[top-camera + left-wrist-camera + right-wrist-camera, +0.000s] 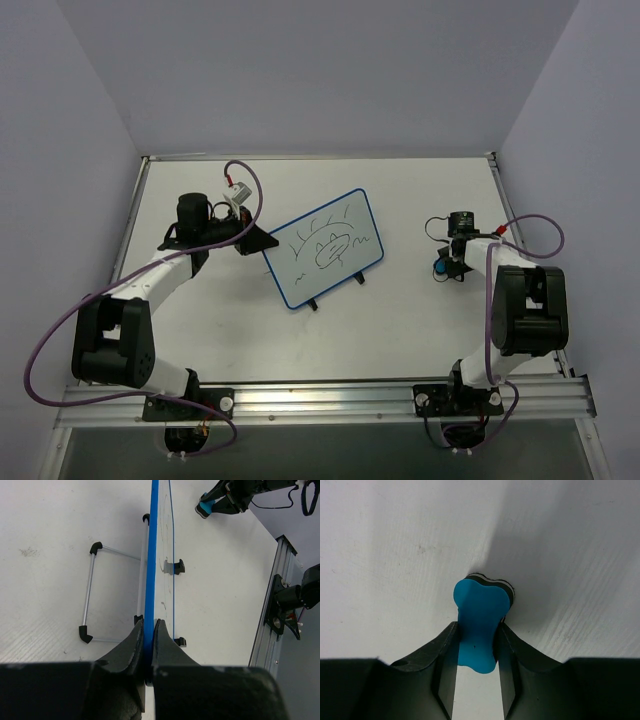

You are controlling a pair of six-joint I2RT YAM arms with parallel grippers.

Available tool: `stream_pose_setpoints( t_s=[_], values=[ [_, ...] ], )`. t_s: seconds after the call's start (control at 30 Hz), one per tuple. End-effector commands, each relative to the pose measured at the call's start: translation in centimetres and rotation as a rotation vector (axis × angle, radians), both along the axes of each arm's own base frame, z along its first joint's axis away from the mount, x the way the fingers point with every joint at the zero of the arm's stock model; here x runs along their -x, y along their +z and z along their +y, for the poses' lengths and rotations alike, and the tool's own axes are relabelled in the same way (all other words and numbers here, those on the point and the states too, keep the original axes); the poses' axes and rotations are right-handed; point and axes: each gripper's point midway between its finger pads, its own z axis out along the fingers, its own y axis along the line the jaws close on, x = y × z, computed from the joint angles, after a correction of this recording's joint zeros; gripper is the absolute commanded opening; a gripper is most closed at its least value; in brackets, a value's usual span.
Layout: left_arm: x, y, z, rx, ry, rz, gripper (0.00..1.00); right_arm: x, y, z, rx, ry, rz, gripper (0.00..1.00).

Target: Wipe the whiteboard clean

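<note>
white tabletop between pale lilac walls. one small white rectangular whiteboard with a thin blue frame [325, 250] sits at the centre of the top view, its black marker doodles [330, 245] unwiped. the left gripper [149, 639], at centre left, is clenched on the board's blue edge. one small blue foam eraser block [479, 611] lies at centre right, pinched by the right gripper [476, 647]. step in hand, i judge: eraser grasped, board steadied. next calls for carrying the eraser across onto the scribbles. two grippers, one board, one eraser.
</note>
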Motion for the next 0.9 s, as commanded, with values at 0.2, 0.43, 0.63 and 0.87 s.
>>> stream_pose_setpoints(
  t_s=[0.2, 0.43, 0.63, 0.87],
  values=[
    [-3.8, -1.9, 2.9, -0.211, 0.124, -0.194, 0.02, -0.7, 3.4, -0.8, 0.135, 0.107, -0.031, 0.0],
    [-3.7, -2.2, 2.9, -0.216, 0.115, -0.185, 0.02, -1.8, 9.4, 2.1, 0.264, 0.436, -0.217, 0.0],
    [-3.5, -2.1, 2.7, -0.226, 0.108, -0.178, 0.02, -1.7, 14.1, 14.9, 0.312, 1.018, -0.543, 0.0],
    [-3.1, -2.4, 3.1, -0.25, 0.113, -0.177, 0.02, 1.7, 18.8, 23.4, 0.394, 1.233, -0.874, 0.0]
  ],
)
